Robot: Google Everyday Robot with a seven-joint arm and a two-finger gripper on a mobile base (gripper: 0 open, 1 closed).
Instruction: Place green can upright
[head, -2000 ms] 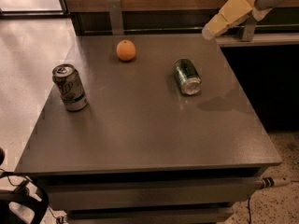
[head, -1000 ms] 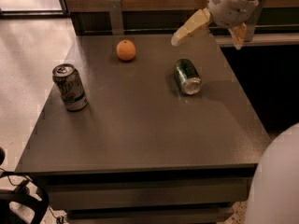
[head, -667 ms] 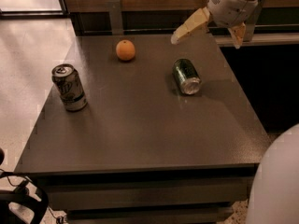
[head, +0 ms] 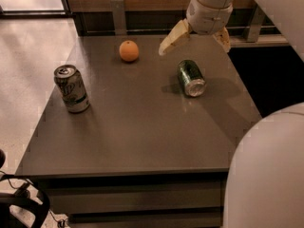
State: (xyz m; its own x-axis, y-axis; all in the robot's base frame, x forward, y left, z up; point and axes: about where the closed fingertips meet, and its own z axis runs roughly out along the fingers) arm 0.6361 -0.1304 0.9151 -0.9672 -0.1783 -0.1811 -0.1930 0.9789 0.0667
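The green can [head: 190, 77] lies on its side on the grey table [head: 137, 127], right of the middle, with its silver end facing the front. My gripper [head: 195, 42] hangs above and just behind the can, not touching it. Its two cream fingers [head: 174, 37] are spread wide apart, one to the left and one to the right, with nothing between them.
A paler white-and-green can [head: 71, 89] stands upright near the table's left edge. An orange [head: 128, 51] sits at the back, left of the gripper. My white arm [head: 266, 170] fills the lower right corner. A wall and rail run behind the table.
The arm has swung in from the upper right to above the green can over the frames. The can, the orange and the paler can have not moved.
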